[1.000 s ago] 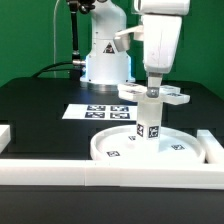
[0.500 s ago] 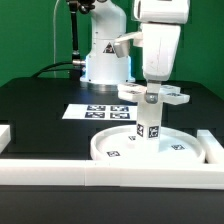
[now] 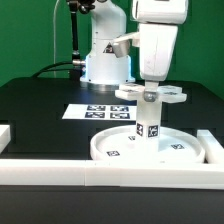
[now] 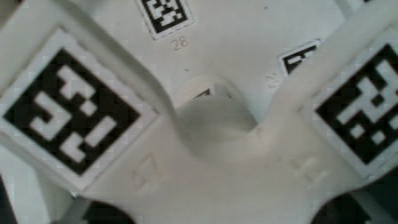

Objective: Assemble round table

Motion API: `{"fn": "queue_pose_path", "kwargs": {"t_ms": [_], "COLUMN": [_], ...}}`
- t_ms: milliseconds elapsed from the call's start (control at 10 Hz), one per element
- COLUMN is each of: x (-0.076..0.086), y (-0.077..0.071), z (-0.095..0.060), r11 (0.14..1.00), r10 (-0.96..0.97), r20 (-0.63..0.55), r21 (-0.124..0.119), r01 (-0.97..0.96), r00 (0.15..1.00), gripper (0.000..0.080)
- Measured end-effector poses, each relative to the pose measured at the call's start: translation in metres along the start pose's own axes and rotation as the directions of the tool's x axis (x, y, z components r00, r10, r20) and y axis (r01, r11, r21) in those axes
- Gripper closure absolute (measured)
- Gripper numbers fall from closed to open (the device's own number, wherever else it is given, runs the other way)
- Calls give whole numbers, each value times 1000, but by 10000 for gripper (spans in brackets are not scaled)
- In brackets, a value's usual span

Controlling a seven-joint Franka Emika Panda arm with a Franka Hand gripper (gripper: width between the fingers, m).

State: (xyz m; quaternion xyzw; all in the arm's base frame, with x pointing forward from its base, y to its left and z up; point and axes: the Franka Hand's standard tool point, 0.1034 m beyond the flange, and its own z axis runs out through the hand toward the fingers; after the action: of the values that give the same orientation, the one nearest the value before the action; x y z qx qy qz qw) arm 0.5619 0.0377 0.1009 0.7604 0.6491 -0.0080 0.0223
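The pincer [image 3: 150,92] is coming straight down from twelve o'clock onto the cross-shaped piece [image 3: 172,96]. Its fingers are standing about half open at the hub, and it looks to be gripping the cross there. The contact itself is too small to make out for certain. In the wrist view the cross [image 4: 205,110] is filling the whole picture, its tagged arms spreading away from a plain middle, so the pincer is sitting dead centre over it.

The cross is lying flat on top of the cylinder [image 3: 148,125], arms reaching out towards three and nine o'clock in the exterior view. The cylinder is standing upright, its long axis vertical and in line with the pincer above. Its foot is resting in the middle of the round disc [image 3: 112,150], which is lying flat on the black table [image 3: 40,110].

I am judging that the coming move turns on that shared upright line: pincer, cross, cylinder and disc are all stacking on one axis, so any turning or pressing has to run true down it.

As for room, the border bar [image 3: 100,172] is running just beside the disc at six o'clock, and another is sitting close at three o'clock. The marker board [image 3: 92,112] is lying apart at ten o'clock. Above the cross arms the air is looking open all round.
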Motion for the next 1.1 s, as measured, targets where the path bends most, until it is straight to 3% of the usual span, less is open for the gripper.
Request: {"fn": "queue_pose_path", "kwargs": {"t_ms": [100,400,700,1100], "x": [0,-1,1,1], "y": [0,-2,-4,-4], "z": [0,1,1,1], "r11": [1000,924,756,554], "r10": [15,381,652,830], "r20": [-1,4,21,39], "r21": [0,13,57,55], "r01": [-15,-381,-652,-831], "r00": [1000,925,758,556], "gripper": [351,350,350,349]}}
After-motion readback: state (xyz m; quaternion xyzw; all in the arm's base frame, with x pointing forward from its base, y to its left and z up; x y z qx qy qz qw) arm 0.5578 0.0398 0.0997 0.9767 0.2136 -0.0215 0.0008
